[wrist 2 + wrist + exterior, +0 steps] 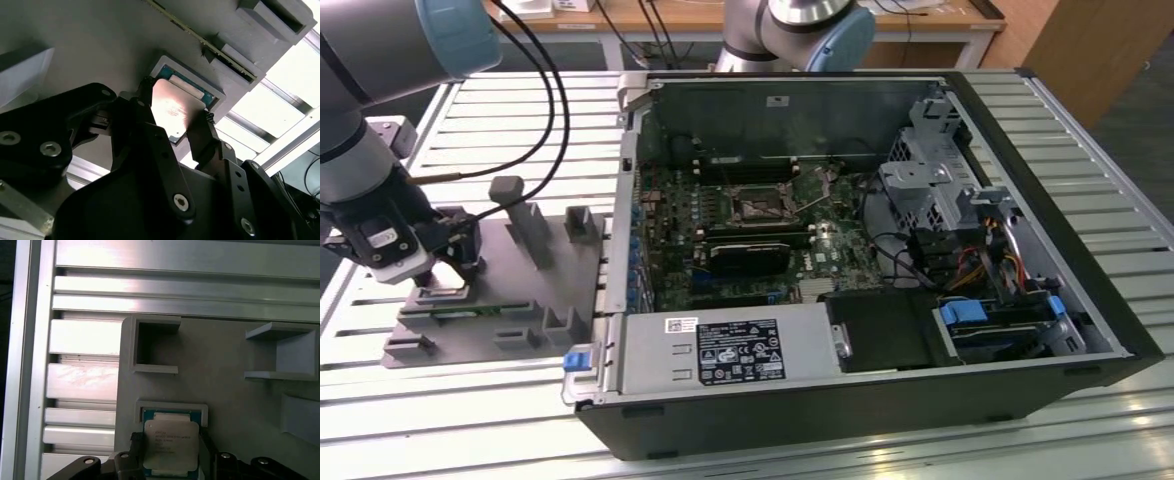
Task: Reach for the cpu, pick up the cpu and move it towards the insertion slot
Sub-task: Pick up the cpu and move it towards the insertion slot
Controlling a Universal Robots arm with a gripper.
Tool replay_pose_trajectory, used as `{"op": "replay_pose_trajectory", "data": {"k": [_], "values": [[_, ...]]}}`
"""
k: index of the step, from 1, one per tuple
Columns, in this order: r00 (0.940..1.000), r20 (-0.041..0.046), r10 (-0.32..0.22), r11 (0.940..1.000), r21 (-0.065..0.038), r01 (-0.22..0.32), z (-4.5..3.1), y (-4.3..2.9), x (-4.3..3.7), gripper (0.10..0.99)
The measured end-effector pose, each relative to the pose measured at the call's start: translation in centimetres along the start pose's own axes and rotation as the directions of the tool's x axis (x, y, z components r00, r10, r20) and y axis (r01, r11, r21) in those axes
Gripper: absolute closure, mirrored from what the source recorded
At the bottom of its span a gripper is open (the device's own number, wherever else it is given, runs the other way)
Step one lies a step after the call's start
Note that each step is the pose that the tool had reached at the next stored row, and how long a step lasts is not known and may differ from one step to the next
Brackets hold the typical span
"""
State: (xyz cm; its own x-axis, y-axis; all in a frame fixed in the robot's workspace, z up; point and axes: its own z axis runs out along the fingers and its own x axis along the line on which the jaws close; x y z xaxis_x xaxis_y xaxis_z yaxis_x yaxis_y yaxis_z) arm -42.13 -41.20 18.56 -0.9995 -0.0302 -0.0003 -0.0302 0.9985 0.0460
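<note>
The cpu (170,439), a thin square chip with a shiny silver top and green border, lies in a shallow square recess of the grey fixture plate (235,400). In both wrist views my gripper (170,452) has its black fingers pressed against two opposite edges of the cpu (172,107), shut on it. In the exterior view the gripper (447,275) is down over the middle of the fixture plate's left side, at the exterior view's left. The insertion slot (758,203), a dark square socket with a metal frame, sits on the motherboard inside the open computer case, well to the right of the gripper.
Upright grey fixture blocks (527,225) stand on the plate just behind and right of the gripper. The open computer case (1067,250) has tall walls, a black card (747,255) below the socket, a power supply (720,350) in front and cables at the right. Everything rests on a slatted aluminium table (400,400).
</note>
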Motion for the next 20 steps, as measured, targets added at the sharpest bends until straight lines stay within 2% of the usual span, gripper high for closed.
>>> {"op": "replay_pose_trajectory", "data": {"k": [14,20], "values": [[1.0000,0.0006,0.000,1.0000,0.000,0.000,-1.53,0.07,0.00,0.557],[1.0000,0.0009,0.000,1.0000,-0.007,0.000,-2.14,0.10,0.00,0.557]]}}
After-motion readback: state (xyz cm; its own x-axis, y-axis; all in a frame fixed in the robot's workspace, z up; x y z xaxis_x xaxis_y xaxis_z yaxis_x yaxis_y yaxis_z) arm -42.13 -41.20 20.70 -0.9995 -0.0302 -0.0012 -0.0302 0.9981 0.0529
